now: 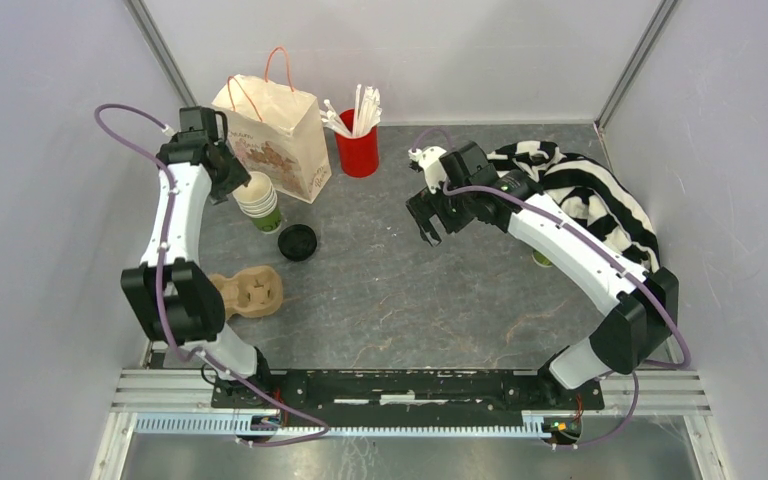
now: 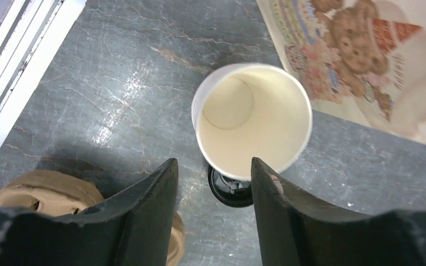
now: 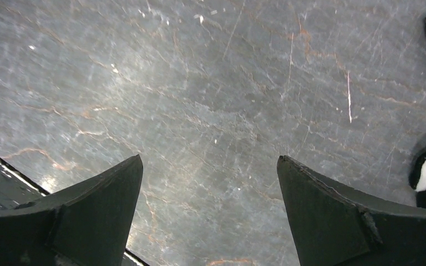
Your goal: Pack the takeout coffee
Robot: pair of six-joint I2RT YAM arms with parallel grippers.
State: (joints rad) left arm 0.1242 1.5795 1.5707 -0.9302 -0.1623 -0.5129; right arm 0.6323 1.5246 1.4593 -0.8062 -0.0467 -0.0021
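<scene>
- Left jaws (image 2: 213, 166), half parted and empty, hang over the lidless stack (image 2: 252, 119); closing there would grab the cups.
- One loose black lid lies at the stack's 5 o'clock; a green sliver (image 1: 542, 260) under the right arm (image 1: 570, 250) may be another cup.
- Right jaws (image 3: 209, 183) gape wide over bare counter (image 3: 199, 83).
- Bag (image 1: 275, 140) at the stack's 12 o'clock, carrier (image 1: 250, 295) at 6.

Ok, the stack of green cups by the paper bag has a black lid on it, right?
No, the stack of green cups is open on top; the black lid lies on the table beside it. The left wrist view shows this. It does stand by the paper bag.
</scene>
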